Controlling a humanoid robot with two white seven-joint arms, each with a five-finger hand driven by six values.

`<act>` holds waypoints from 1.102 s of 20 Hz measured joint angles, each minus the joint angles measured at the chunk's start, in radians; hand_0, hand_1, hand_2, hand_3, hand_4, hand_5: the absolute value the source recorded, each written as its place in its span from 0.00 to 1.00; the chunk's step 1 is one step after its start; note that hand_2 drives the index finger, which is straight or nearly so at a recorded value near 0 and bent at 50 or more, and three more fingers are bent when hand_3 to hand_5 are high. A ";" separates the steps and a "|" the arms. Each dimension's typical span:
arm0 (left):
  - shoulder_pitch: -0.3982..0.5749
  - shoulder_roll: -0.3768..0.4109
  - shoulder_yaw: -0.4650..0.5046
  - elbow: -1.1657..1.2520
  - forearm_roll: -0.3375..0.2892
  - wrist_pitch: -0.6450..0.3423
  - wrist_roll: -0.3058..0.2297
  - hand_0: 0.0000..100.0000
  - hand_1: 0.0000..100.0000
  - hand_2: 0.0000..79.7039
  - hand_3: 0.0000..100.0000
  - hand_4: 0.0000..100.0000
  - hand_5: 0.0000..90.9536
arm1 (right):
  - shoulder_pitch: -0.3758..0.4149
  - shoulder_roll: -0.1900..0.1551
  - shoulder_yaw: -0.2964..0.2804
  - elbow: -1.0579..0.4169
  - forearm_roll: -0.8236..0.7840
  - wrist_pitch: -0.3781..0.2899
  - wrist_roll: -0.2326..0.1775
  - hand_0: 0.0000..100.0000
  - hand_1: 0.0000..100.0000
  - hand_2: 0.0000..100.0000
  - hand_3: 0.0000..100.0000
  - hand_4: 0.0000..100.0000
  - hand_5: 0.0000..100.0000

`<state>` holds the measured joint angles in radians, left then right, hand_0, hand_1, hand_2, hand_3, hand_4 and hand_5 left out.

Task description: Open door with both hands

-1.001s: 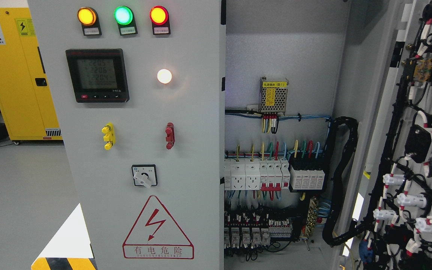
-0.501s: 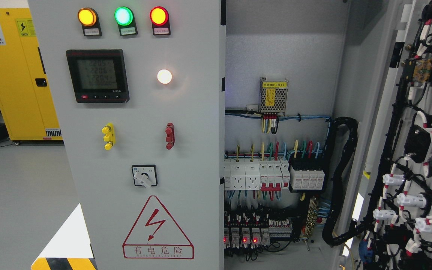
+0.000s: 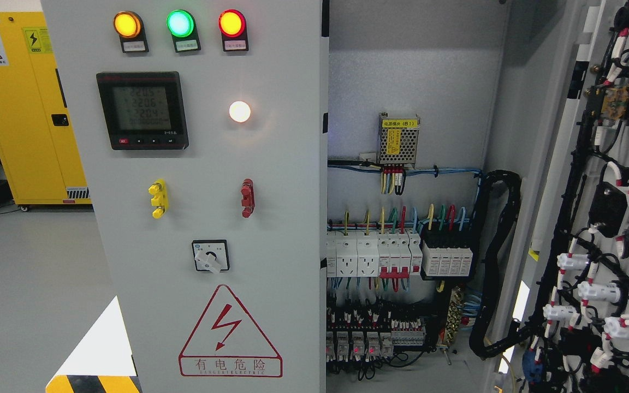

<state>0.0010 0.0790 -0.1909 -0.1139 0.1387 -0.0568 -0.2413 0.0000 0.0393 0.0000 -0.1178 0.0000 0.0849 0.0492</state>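
A grey electrical cabinet fills the head view. Its left door [image 3: 271,229] stands closed, carrying three lit indicator lamps, a digital meter [image 3: 142,111], a yellow handle [image 3: 158,198], a red handle [image 3: 247,197], a rotary switch [image 3: 210,255] and a red hazard triangle [image 3: 230,333]. The right door [image 3: 615,207] is swung wide open at the picture's right, its inner side covered in black wiring and white connectors. The cabinet's inside [image 3: 402,245] shows breakers, relays and a power supply [image 3: 398,139]. Neither of my hands or arms shows anywhere.
A yellow safety cabinet [image 3: 25,109] stands at the back left on the grey floor [image 3: 30,284]. A black and yellow striped marking [image 3: 93,383] lies at the bottom left. A thick black cable bundle [image 3: 497,262] hangs inside near the right door's hinge.
Doors and camera stay as they were. Only the meter's digits and small red relay lights at the cabinet's bottom flicker.
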 measured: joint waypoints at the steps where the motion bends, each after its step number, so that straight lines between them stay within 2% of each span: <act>1: 0.000 -0.001 -0.001 0.009 -0.011 0.001 -0.001 0.12 0.56 0.00 0.00 0.00 0.00 | 0.000 0.000 0.000 0.000 0.000 0.000 0.000 0.00 0.50 0.04 0.00 0.00 0.00; 10: -0.001 -0.010 -0.001 0.068 -0.044 -0.007 -0.005 0.12 0.56 0.00 0.00 0.00 0.00 | 0.000 0.000 0.000 -0.007 0.000 -0.003 0.000 0.00 0.50 0.04 0.00 0.00 0.00; 12: -0.001 -0.012 0.007 0.075 -0.045 -0.009 -0.005 0.12 0.56 0.00 0.00 0.00 0.00 | 0.002 0.000 0.000 -0.020 0.000 -0.023 0.000 0.00 0.50 0.04 0.00 0.00 0.00; 14: -0.001 -0.013 0.019 0.082 -0.046 -0.011 -0.005 0.12 0.56 0.00 0.00 0.00 0.00 | 0.021 0.000 0.000 -0.051 0.000 -0.070 0.000 0.00 0.50 0.04 0.00 0.00 0.00; 17: -0.001 -0.015 0.033 0.089 -0.047 -0.011 -0.005 0.12 0.56 0.00 0.00 0.00 0.00 | 0.062 0.000 0.000 -0.134 0.000 -0.199 0.000 0.00 0.50 0.04 0.00 0.00 0.00; 19: -0.001 -0.015 0.042 0.093 -0.047 -0.011 -0.006 0.12 0.56 0.00 0.00 0.00 0.00 | 0.104 -0.002 0.008 -0.221 0.000 -0.292 0.001 0.00 0.50 0.04 0.00 0.00 0.00; 22: -0.001 -0.017 0.052 0.098 -0.048 -0.014 -0.008 0.12 0.56 0.00 0.00 0.00 0.00 | 0.193 -0.011 0.030 -0.393 0.000 -0.369 0.001 0.00 0.50 0.04 0.00 0.00 0.00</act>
<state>-0.0001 0.0625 -0.1390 -0.0155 0.0910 -0.0708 -0.2493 0.1930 0.0286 0.0302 -0.5109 0.0000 -0.2845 0.0498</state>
